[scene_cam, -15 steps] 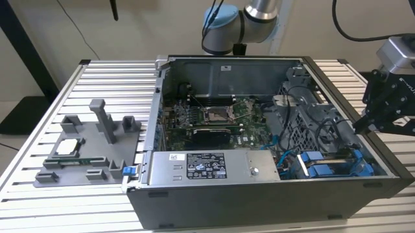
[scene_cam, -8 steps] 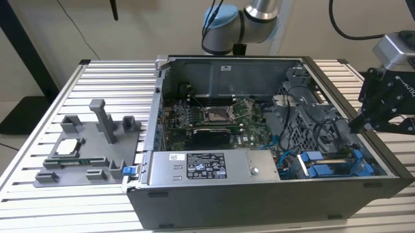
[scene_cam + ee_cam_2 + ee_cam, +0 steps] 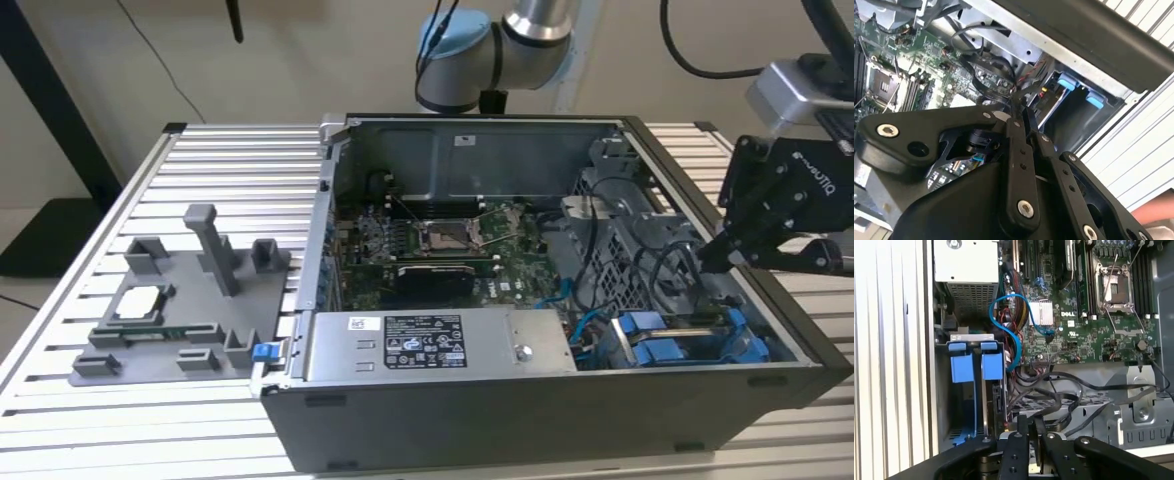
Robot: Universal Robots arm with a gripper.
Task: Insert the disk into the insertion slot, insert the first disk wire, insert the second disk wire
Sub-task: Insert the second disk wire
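One open computer case (image 3: 534, 400) lies on the slatted table (image 3: 80, 300), and it holds, going by bulk, the green motherboard (image 3: 441, 250), the grey labelled power-supply box (image 3: 441, 345) and the grey metal drive cage (image 3: 641, 250) at the exterior view's right. The insertion slot (image 3: 961, 405) sits in the case's corner beside the power supply, marked by blue carrier tabs (image 3: 976, 365); in the first wrist view a thin edge of what may be the disk (image 3: 985, 405) stands in it, though most of it is hidden. A blue cable (image 3: 1004, 330) loops nearby, and black cables (image 3: 1064, 395) trail over the cage. The hand (image 3: 1030, 426) hangs above those cables, its fingers closed on one of them. A grey parts fixture (image 3: 187, 300) rests on the table beside the case.
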